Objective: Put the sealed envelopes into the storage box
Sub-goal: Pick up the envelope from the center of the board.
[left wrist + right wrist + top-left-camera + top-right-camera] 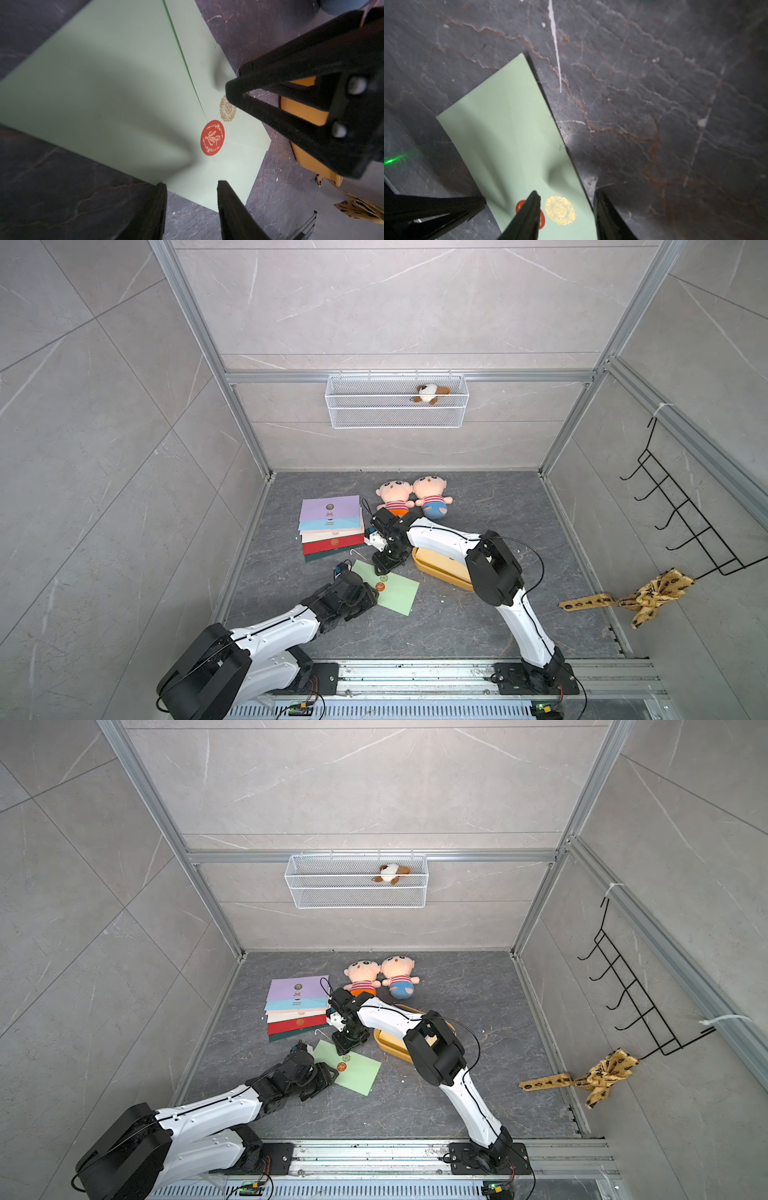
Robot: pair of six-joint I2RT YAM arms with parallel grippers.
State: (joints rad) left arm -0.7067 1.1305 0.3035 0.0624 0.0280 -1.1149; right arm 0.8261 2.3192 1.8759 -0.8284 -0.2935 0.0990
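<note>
— So, what do the containers hold?
— The storage box stands just right of the green envelope. Its inside looks pale, but the right arm covers most of it, so I cannot tell what lies there. The wire basket on the wall holds 1 plush toy.
— And the envelope?
— It lies flat on the floor, red seal upward, long axis from far left to near right. The left gripper and the right gripper stand at its edges, jaws apart, gripping nothing.

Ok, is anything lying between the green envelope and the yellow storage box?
Nothing lies on the floor between the green envelope and the storage box. The right arm does stretch above the box, covering much of its opening.
</note>
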